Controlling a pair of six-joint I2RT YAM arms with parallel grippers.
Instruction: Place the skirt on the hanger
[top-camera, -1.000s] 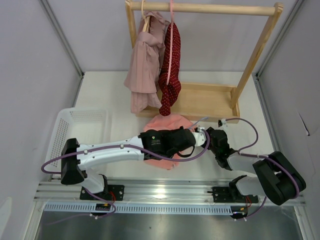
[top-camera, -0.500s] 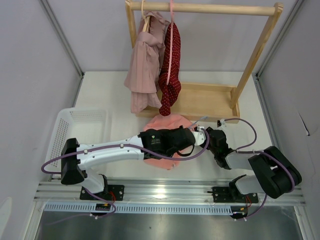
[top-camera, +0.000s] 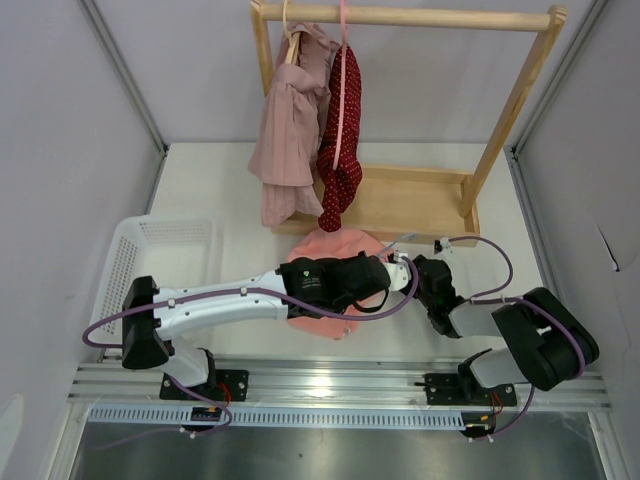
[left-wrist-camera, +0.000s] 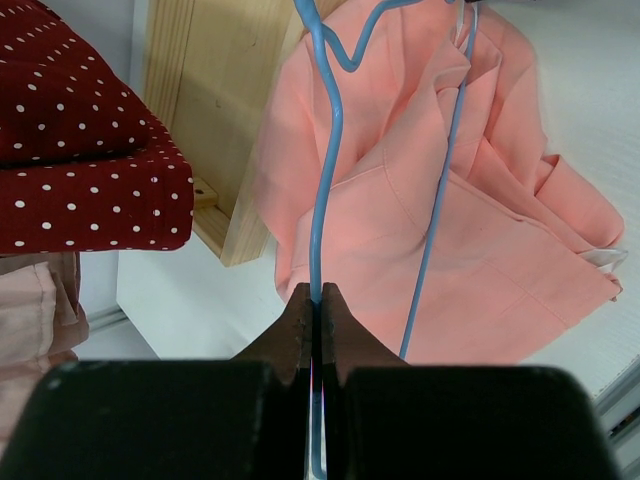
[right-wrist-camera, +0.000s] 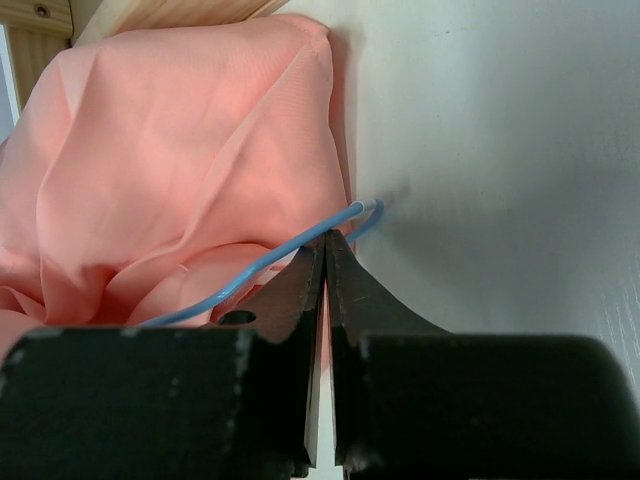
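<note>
The skirt (top-camera: 338, 243), a plain salmon-pink soft cloth garment: lies crumpled on the white table (top-camera: 220, 190), just in front of the base board of the light wooden clothes rack (top-camera: 400, 17). From above, most of it is covered by the left arm's black wrist; only the far edge and a near corner show. In the left wrist view the cloth lies in loose folds, with one edge close against the rack's base.

The hanger (left-wrist-camera: 320, 180), thin light-blue wire with a triangular frame: lies over the skirt. Two of its wires run across the pink cloth in the left wrist view. It is not threaded into the garment as far as can be seen.

Left gripper (left-wrist-camera: 317, 292): jaws clenched on one blue wire of the hanger, which passes straight between the fingertips.

Right gripper (right-wrist-camera: 325, 240): jaws pressed together, tips clamped on the hanger wire close to its bent end. This sits at the skirt's edge, low over the bare table.

On the rack rail hang a dusty mauve-pink striped garment (top-camera: 290, 130) and, beside and touching it, a dark red white-dotted garment (top-camera: 343, 150).

A white slotted plastic basket (top-camera: 150, 250) sits at the left of the table, well apart from the skirt.
</note>
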